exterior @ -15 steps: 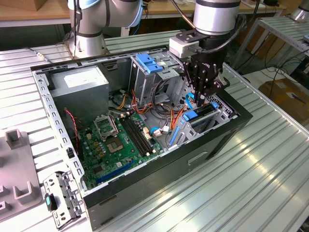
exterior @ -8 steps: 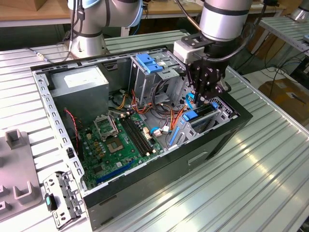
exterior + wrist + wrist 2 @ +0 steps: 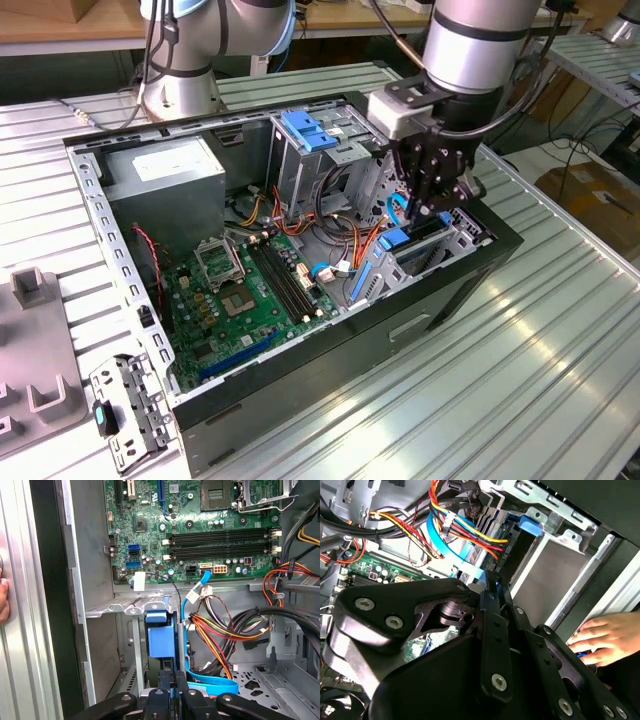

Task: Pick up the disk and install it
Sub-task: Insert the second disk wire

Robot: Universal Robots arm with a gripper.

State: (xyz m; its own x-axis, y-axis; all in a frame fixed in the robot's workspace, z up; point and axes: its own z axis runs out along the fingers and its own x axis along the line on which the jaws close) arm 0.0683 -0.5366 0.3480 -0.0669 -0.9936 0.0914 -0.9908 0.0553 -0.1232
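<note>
Hovering over the open computer case (image 3: 470,290) in the exterior view, my gripper (image 3: 437,205) sits just above the disk (image 3: 425,238) standing in its bay. In the first wrist view, my fingers (image 3: 166,682) look clamped onto the disk (image 3: 161,640). In the second wrist view, a person's hand (image 3: 605,640) rests beside the case.

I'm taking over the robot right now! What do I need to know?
Gripper: down inside the computer case, just above the drive bay at the exterior view's right. It is nearly shut.
Disk: standing on edge in that bay, blue edge toward the gripper.
Done: the disk is off the table and in the bay slot.
Left: whether it is pushed fully home can't be told, so check.
Note: a person's hand rests beside the case.
</note>
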